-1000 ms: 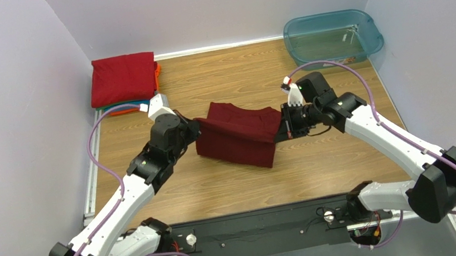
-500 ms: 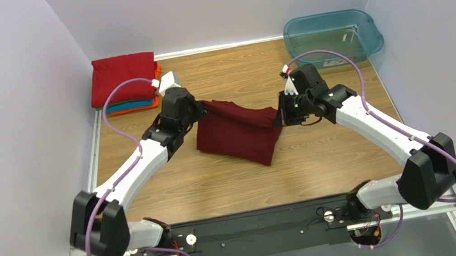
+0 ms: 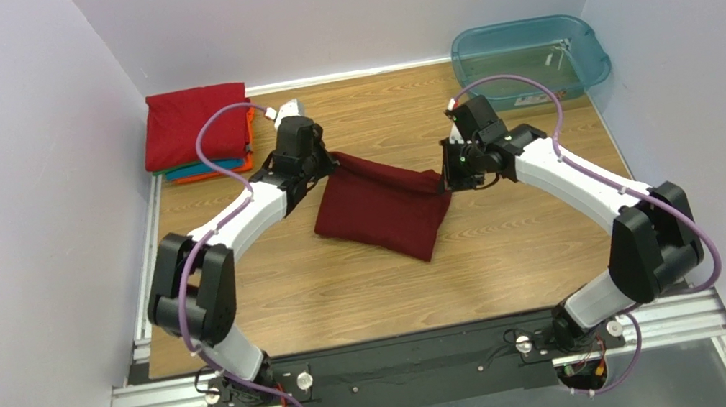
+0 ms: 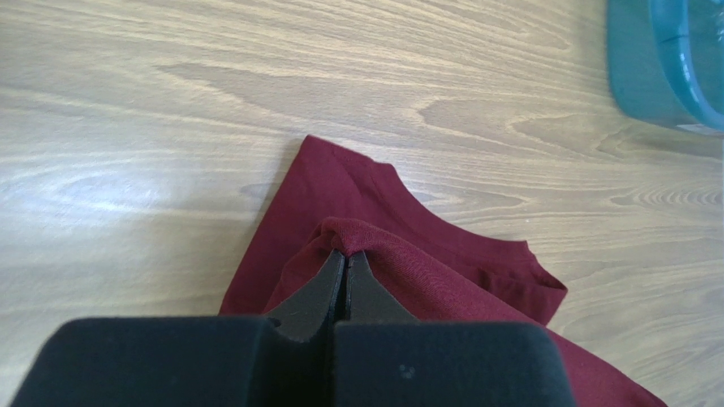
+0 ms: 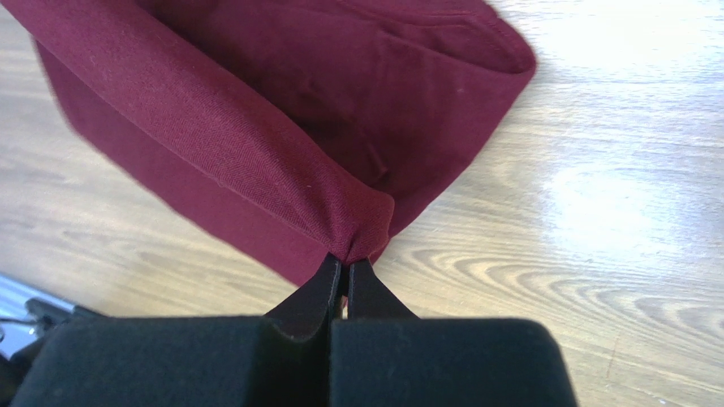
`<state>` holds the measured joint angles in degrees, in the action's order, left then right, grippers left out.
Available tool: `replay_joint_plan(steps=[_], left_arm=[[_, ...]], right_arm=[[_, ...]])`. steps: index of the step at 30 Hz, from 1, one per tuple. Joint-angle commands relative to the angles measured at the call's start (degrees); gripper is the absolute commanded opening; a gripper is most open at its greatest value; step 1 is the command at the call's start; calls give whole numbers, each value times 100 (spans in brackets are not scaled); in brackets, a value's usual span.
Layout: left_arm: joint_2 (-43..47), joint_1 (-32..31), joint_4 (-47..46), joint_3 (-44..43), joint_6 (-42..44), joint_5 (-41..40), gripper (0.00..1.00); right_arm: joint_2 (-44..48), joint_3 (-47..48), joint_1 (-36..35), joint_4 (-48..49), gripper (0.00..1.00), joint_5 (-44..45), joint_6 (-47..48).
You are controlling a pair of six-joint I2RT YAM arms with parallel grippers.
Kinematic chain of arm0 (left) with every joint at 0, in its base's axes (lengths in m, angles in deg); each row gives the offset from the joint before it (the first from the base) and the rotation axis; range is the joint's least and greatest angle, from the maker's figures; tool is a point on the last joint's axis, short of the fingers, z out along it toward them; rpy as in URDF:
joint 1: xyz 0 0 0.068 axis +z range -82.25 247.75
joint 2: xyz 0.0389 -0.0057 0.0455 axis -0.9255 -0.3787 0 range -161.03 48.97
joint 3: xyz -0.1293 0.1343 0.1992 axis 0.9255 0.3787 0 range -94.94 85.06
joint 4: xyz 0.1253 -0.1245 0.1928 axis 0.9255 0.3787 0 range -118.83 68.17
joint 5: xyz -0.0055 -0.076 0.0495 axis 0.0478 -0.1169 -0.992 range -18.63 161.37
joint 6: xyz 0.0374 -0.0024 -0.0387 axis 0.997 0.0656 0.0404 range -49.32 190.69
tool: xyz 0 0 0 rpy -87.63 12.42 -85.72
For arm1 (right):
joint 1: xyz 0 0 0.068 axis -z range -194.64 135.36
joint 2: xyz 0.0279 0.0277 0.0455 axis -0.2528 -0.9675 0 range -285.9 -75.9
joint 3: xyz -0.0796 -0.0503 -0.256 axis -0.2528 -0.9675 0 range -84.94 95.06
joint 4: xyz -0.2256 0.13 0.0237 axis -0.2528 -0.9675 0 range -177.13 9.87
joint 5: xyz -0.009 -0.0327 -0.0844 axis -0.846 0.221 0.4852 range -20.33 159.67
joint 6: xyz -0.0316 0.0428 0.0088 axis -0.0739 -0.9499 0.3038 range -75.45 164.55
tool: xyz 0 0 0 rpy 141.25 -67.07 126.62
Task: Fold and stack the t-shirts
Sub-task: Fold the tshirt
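Observation:
A dark maroon t-shirt (image 3: 379, 210) lies partly folded in the middle of the wooden table. My left gripper (image 3: 326, 163) is shut on its far left corner; the left wrist view shows the cloth (image 4: 442, 271) pinched at the fingertips (image 4: 347, 254). My right gripper (image 3: 444, 182) is shut on its right corner, the cloth (image 5: 238, 136) bunched at the fingertips (image 5: 347, 261). The held edge hangs lifted between the two grippers. A stack of folded shirts, red (image 3: 195, 124) on top of teal and orange, sits at the far left corner.
A translucent teal plastic tub (image 3: 527, 58) stands at the far right corner; it also shows in the left wrist view (image 4: 671, 59). White walls close in the table at left, back and right. A metal rail (image 3: 413, 354) runs along the near edge.
Both grippers have carried the held edge of the maroon shirt away from the arm bases toward the far side. The arms have stretched out, and the fold has spread over the shirt.

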<state>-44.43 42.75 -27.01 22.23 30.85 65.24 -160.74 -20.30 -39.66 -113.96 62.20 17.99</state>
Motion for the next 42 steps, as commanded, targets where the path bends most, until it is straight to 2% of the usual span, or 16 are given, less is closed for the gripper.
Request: replay_joint_plan(steps=[1,8,15,16,17,18,19,20,22,23,25,30,33,40,42], left_arm=[[-353,117,-156,-370,265,147,0],[-1056,170,-95,-792,266,226,0],[-1267,197,-68,-898,257,-11,0],[-1320,214,-42,-985,283,-11,2],[-1434,240,89,-1134,362,6,24],[-1478,241,177,-1213,397,7,24],[-1505,258,265,-1284,415,-19,46],[-1523,258,396,-1346,450,-11,52],[-1418,258,424,-1364,450,41,76],[-1278,258,441,-1338,468,77,81],[-1102,258,433,-1197,468,147,98],[-286,197,197,-583,363,410,98],[67,65,-85,-73,336,848,98],[200,-102,-779,612,239,1929,98],[95,-102,-972,719,222,2063,98]], right_arm=[[-278,154,128,24,1,395,-41],[-717,154,269,227,2,509,-59],[-1157,242,313,508,10,623,37],[-1193,277,313,517,21,684,11],[-1245,321,322,517,41,720,-6],[-1246,321,322,517,56,720,-6],[-1237,364,322,508,71,929,-32],[-1220,374,322,508,98,992,-59],[-1079,417,322,508,100,1010,-120],[-1009,426,322,500,100,975,-121],[-773,383,322,508,100,818,-138],[-253,94,322,526,100,45,-77],[19,-171,322,701,100,-570,-103],[214,-926,322,1737,100,-2011,-585],[100,-1041,313,1975,100,-2083,-726]])
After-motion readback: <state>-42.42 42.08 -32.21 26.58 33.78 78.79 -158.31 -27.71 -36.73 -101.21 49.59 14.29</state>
